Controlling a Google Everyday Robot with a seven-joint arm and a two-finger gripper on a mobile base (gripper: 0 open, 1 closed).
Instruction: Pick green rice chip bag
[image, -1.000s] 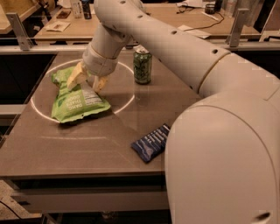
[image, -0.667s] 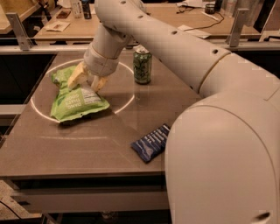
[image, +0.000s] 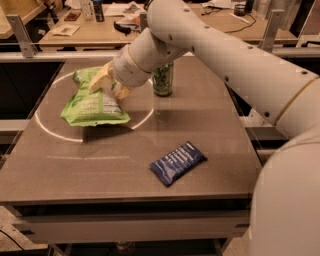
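Crinkled lime-green bag (image: 92, 106) is held just above the matte brown surface (image: 210, 130), left of the cylindrical can (image: 163, 80). Claw (image: 111, 86) is clamped on the bag's top, which is now raised slightly.

Green rice chip bag (image: 92, 106): large, crinkled, lime-green, white lettering; lifted just off worktop (image: 200, 125), left rear; tool (image: 111, 86) at its crumpled top end.

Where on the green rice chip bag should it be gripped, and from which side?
Grip the raised, crinkled far end of the green rice chip bag, coming down from above on the side nearest the green can. The bag is label-up and puffy, so its broad face probably gives little to pinch; the bunched end gives more. The gripper is at that end now.
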